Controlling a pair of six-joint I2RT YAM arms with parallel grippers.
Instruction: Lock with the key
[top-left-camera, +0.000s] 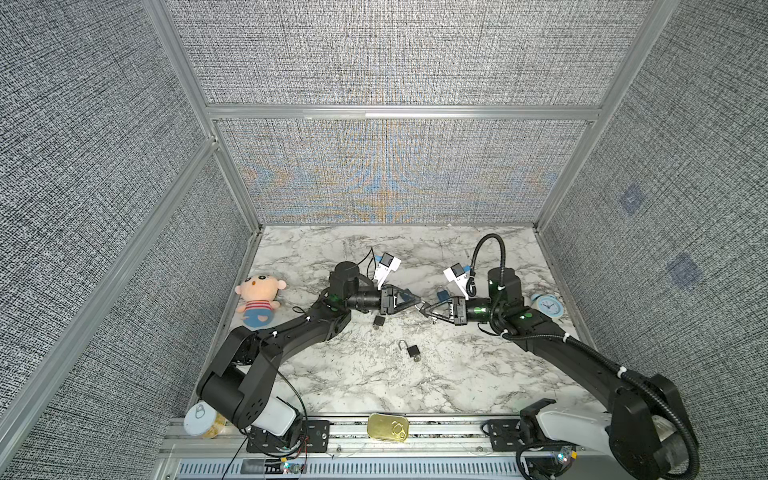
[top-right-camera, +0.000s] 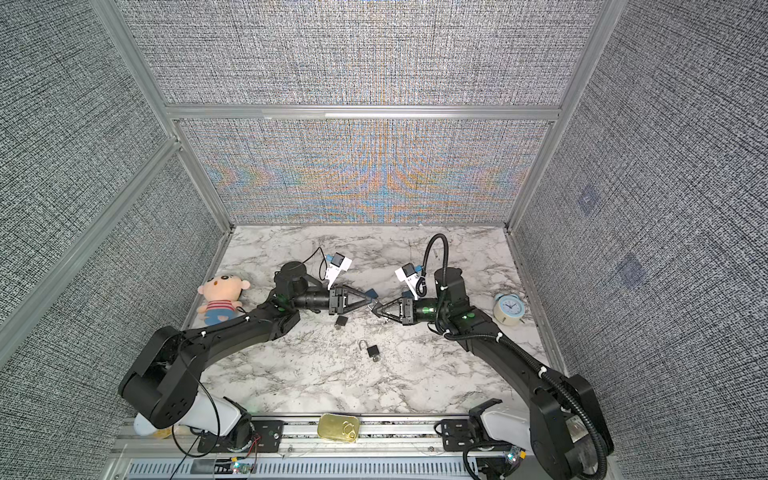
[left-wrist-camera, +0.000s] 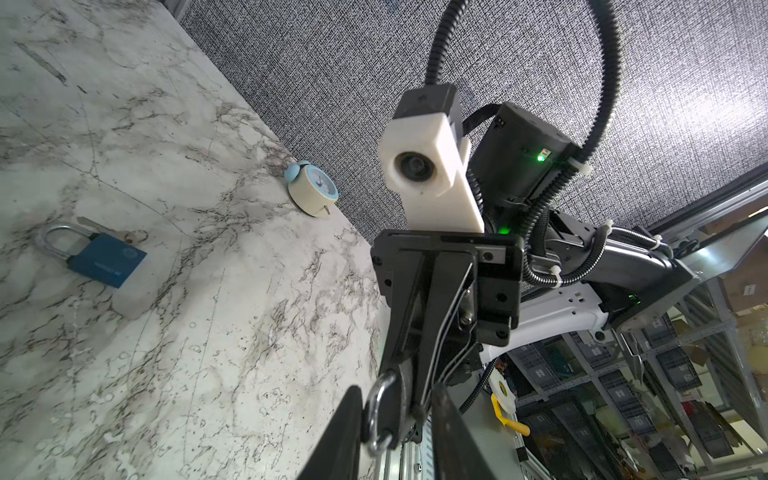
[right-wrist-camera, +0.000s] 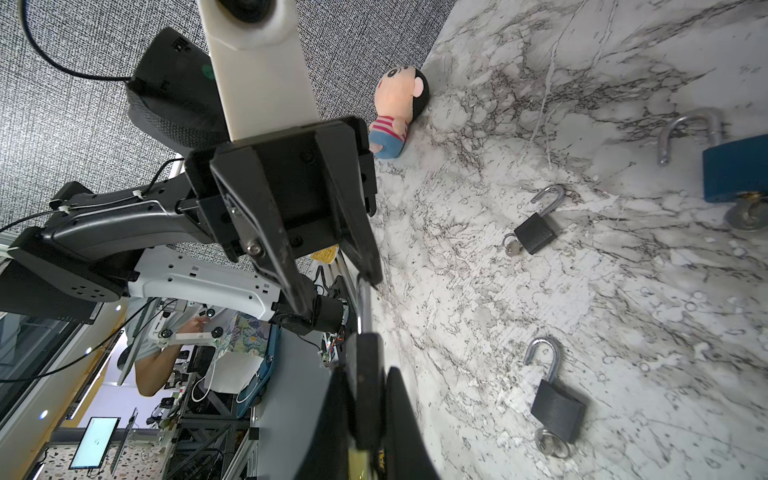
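Clamping the black padlock (right-wrist-camera: 365, 361) in the right end effector (top-left-camera: 424, 309) with its shackle (right-wrist-camera: 363, 307) aimed 9 o'clock in a top view, right into the slightly parted left end effector (top-left-camera: 417, 302).

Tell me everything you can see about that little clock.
The clock is a small round alarm clock: pale blue face, dark hands, cream casing, blue bells on top. It sits on the marble table by its right edge, close to the grey wall, face angled upward. Only the table touches it; the right arm is near but apart. Whether it stands or leans is unclear.
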